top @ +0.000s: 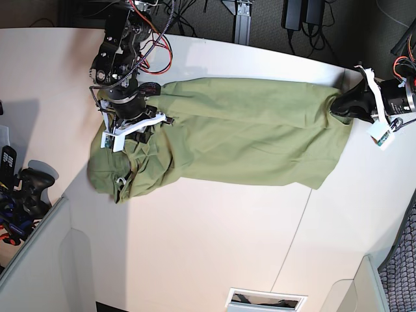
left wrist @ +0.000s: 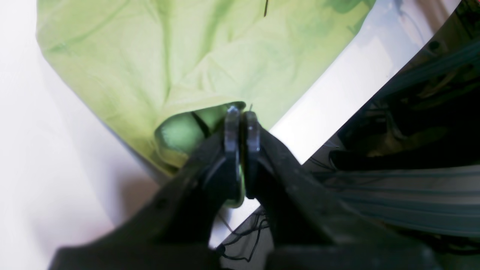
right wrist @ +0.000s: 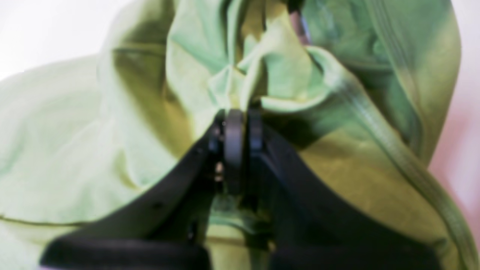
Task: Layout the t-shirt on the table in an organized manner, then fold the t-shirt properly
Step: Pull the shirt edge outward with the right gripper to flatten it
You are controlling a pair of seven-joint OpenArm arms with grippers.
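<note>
- Fabric of the t-shirt [top: 240,133] lies stretched across the table [top: 195,247], its long axis running straight between the two arms; the hem end sits by the table's edge, the collar end is bunched.
- Left gripper [left wrist: 242,112] is pressed together on the hem corner, pinching it.
- Right gripper [right wrist: 240,116] is clamped on crumpled cloth at the bunched end.
- Judgement: each arm holds its own end, so spreading likely turns on pulling apart along that axis.
</note>
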